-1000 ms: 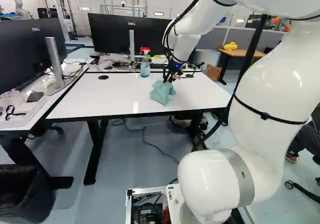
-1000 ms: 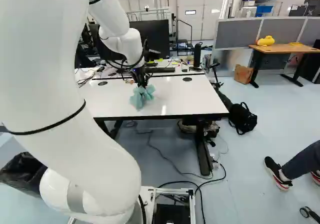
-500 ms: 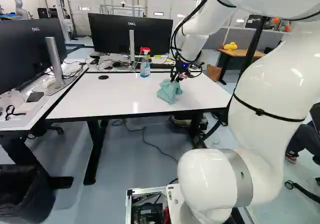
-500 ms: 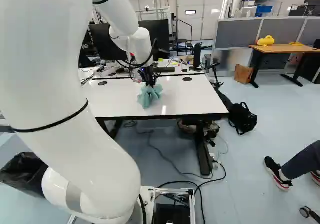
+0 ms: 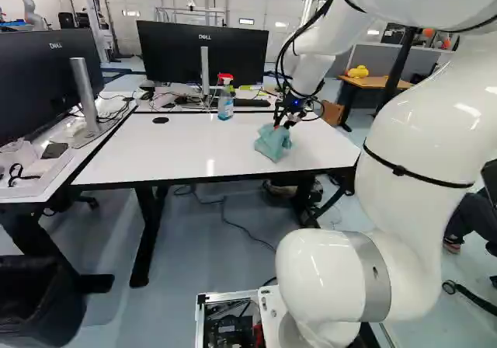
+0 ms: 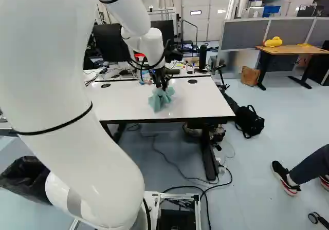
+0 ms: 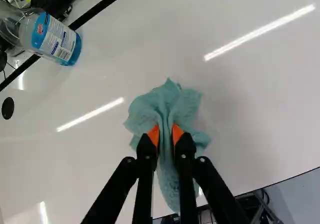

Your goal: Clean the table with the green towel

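Probably mid-wipe — claw (image 7: 165, 135) clamped on green towel (image 7: 169, 104) over worktop (image 5: 155, 150), right of centre in left base view — next needs light pressure, level sweep.

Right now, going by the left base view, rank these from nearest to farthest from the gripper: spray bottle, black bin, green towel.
1. Green towel, held between the fingers.
2. Spray bottle, near the table's far edge.
3. Black bin, low at the view's left.
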`<state>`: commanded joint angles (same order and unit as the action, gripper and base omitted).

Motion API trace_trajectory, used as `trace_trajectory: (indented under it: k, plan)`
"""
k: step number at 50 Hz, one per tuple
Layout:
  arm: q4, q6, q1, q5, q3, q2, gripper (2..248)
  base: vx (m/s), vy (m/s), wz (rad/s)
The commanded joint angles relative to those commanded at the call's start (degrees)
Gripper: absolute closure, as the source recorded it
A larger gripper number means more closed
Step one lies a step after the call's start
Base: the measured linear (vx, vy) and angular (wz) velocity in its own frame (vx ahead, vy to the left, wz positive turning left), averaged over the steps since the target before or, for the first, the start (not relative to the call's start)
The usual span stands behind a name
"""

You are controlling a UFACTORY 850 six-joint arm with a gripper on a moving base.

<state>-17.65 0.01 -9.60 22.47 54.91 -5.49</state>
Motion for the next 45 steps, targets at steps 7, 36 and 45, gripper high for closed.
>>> trace_trajectory:
  k: [7, 36, 45]
  plan:
    - [0.0, 0.0, 0.0, 0.0, 0.0, 0.0, 144, 0.0, 0.0, 0.0]
    - [0.0, 0.0, 0.3, 0.0, -0.1, 1.0, 3, 0.0, 0.0, 0.0]
    - [0.0, 0.0, 1.8, 0.0, -0.3, 2.2, 3, 0.0, 0.0, 0.0]
